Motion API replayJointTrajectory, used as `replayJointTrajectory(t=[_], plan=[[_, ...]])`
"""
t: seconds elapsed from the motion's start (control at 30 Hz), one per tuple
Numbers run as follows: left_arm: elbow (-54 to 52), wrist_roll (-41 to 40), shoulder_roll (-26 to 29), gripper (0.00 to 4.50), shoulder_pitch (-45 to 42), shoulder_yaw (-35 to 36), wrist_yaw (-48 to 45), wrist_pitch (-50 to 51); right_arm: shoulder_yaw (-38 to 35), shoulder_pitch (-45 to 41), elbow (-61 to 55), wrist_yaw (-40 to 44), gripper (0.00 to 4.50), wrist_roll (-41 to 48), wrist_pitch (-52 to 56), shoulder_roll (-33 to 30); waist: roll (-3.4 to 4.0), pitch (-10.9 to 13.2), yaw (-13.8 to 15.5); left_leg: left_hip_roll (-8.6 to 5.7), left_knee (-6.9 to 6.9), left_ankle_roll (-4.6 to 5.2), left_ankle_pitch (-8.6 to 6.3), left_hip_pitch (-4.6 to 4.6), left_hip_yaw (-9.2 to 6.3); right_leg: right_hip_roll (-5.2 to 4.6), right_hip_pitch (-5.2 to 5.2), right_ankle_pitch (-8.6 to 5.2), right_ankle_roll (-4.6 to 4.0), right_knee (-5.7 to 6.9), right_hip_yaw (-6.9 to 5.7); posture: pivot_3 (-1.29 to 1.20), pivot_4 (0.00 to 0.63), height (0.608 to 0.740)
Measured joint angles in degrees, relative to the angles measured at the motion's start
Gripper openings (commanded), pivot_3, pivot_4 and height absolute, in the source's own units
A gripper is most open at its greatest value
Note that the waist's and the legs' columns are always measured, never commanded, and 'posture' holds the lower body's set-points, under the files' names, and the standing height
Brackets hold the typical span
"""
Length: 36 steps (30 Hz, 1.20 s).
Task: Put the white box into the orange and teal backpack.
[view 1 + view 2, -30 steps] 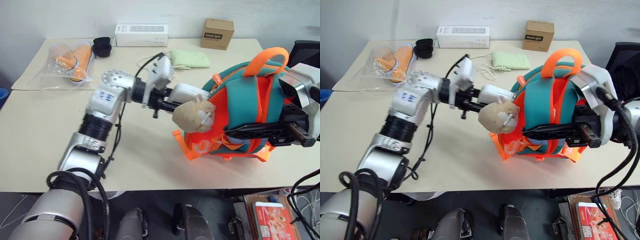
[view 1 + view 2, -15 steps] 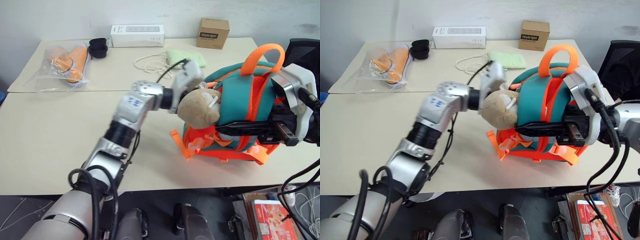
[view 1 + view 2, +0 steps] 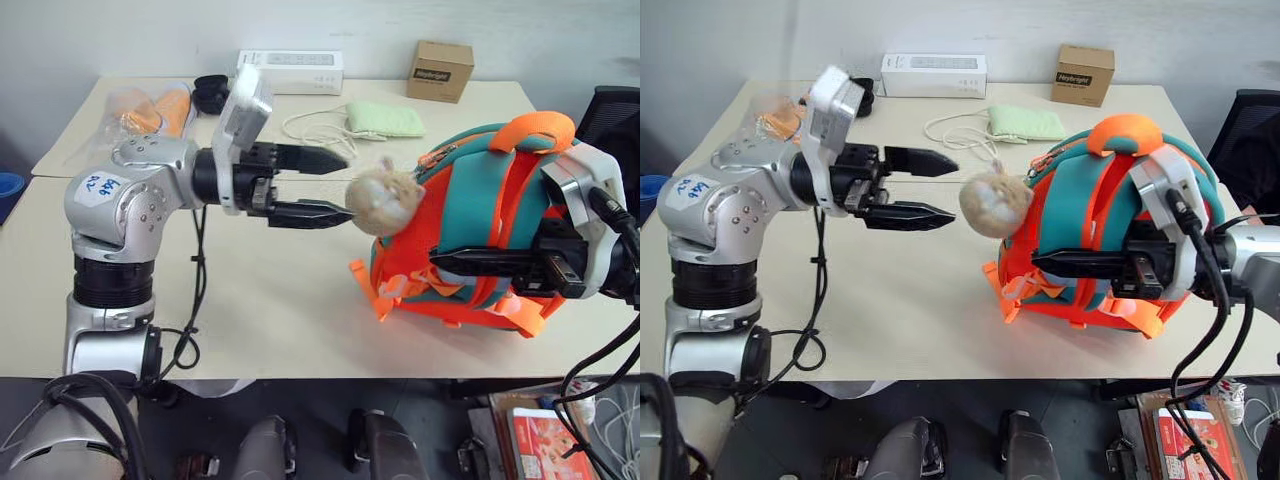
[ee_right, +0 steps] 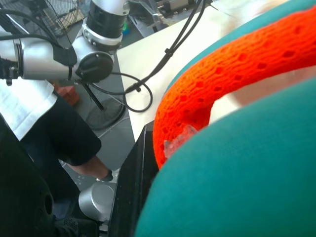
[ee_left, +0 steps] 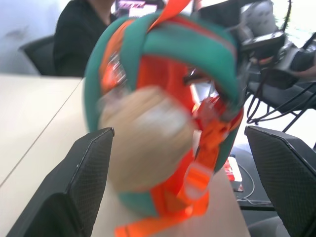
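Left gripper (image 3: 335,185) spread wide, level, beside the plush toy (image 3: 384,201) of the orange and teal backpack (image 3: 478,235). Behind, brown box (image 3: 440,70) (label "Heybright"). Right gripper (image 3: 450,262) clamped on the backpack's strap. White box unseen.

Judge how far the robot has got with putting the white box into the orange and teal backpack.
Apparently done: the left gripper is open and empty beside the plush toy, so the white box seems released. Whether it lies inside the orange and teal backpack cannot be told. In hand: the right gripper is shut on a strap, steadying the bag. Left: letting go.
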Motion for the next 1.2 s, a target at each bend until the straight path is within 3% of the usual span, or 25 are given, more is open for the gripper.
replayJointTrajectory(t=[0.17, 0.3, 0.47, 0.63, 0.73, 0.93, 1.1, 1.2], plan=[[5.58, 12.96, -5.74, 4.45, 0.09, -9.32, 9.47, -12.96, -1.40, 1.40, -0.42, -1.17, 0.00, 1.76, -0.02, -0.02, 0.00, 0.00, 0.20, -0.01, 0.01, 0.02, 0.01, 0.02, 0.02, 0.04, 0.00, 0.01, 0.02, 0.01, -0.04, 0.00, 0.150, 0.740], [11.28, 18.74, -7.10, 4.45, -0.02, -11.33, 12.75, -20.60, -1.44, 2.89, -0.88, -2.27, 0.00, 2.21, -0.16, -0.02, 0.00, 0.00, -0.09, 0.05, -0.07, 0.02, 0.00, 0.01, 0.11, 0.01, -0.10, 0.01, 0.01, -0.01, -0.06, 0.00, 0.150, 0.740], [13.70, 16.49, -7.00, 4.45, -0.25, -8.23, 11.20, -21.99, -1.67, 4.64, -2.44, -3.42, 0.00, 3.23, -0.45, -0.01, 0.00, 0.00, -0.04, 0.09, -0.06, 0.02, 0.00, 0.00, 0.10, 0.01, -0.10, 0.01, 0.01, 0.00, -0.11, 0.00, 0.150, 0.740], [13.97, 9.75, -0.58, 4.45, -3.92, -2.84, 4.04, -16.15, -2.38, 5.95, -2.52, -3.88, 0.00, 3.65, -0.43, -0.19, 0.00, 0.00, -0.12, 0.09, -0.06, 0.02, 0.00, 0.00, 0.10, 0.13, -0.10, 0.01, 0.01, 0.00, -0.18, 0.00, 0.150, 0.740], [17.23, 11.27, 0.73, 4.45, -5.99, -3.56, 1.25, -19.50, -3.38, 6.05, -2.52, -3.92, 0.00, 3.94, -0.42, -0.53, 0.00, 0.00, 0.24, 0.03, -0.03, 0.03, 0.01, 0.02, 0.11, 0.15, -0.07, 0.02, 0.03, 0.00, -0.24, 0.00, 0.150, 0.740], [28.56, 13.75, -6.03, 4.45, -7.27, -7.92, -2.06, -22.71, -3.57, 6.01, -2.36, -4.18, 0.00, 4.48, -0.41, -0.55, -0.01, 0.00, 0.30, -0.03, 0.16, 0.28, -0.12, -0.10, 0.10, 0.09, -0.03, 0.07, 0.12, -0.06, -0.25, 0.00, 0.150, 0.740], [37.62, 17.01, -12.62, 4.45, -14.26, -9.36, -0.54, -26.67, -3.65, 4.40, -2.11, -5.87, 0.00, 8.03, -0.40, -0.32, -0.02, 0.01, 0.15, -0.05, 0.14, 0.29, -0.14, -0.13, 0.11, 0.06, -0.09, 0.08, 0.14, -0.09, -0.25, 0.00, 0.150, 0.740], [42.34, 19.17, -14.34, 3.88, -15.88, -9.92, -0.37, -30.44, -3.69, 4.51, -2.13, -6.92, 0.00, 9.45, -0.42, -0.16, -0.02, 0.01, -0.13, -0.01, 0.13, 0.28, -0.14, -0.07, 0.15, 0.05, -0.09, 0.08, 0.14, -0.06, -0.22, 0.00, 0.150, 0.740]])
